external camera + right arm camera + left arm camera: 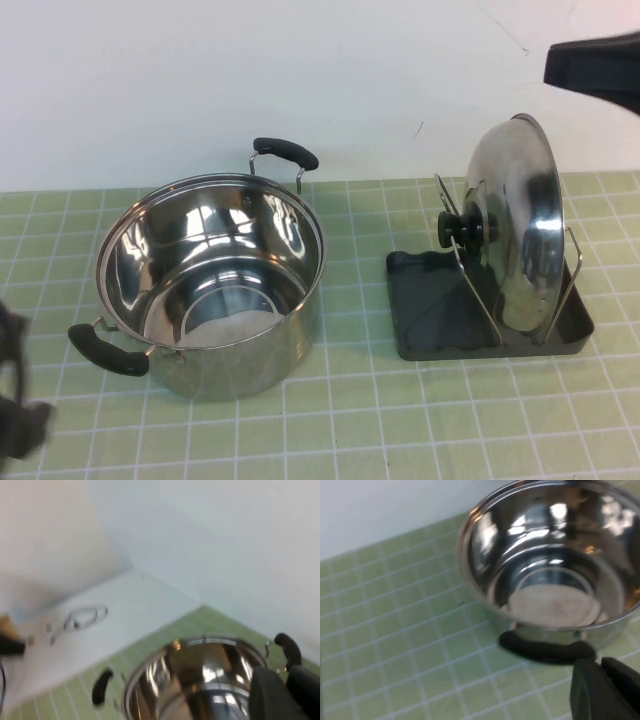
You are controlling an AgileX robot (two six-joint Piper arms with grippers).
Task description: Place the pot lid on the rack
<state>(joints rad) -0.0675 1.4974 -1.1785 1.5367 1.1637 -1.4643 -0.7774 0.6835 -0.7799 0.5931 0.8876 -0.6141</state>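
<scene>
The pot lid [515, 225] stands on edge in the rack [487, 305], right of the pot [212, 280], propped by wire loops; right gripper [595, 65] above, left gripper [15, 405] near-left, left fingers shut on nothing, right fingers closing.

One pot [210, 285], one pot lid [520, 225], one rack [480, 305]. Left gripper [15, 400] low, right gripper [595, 65] high: two.
</scene>
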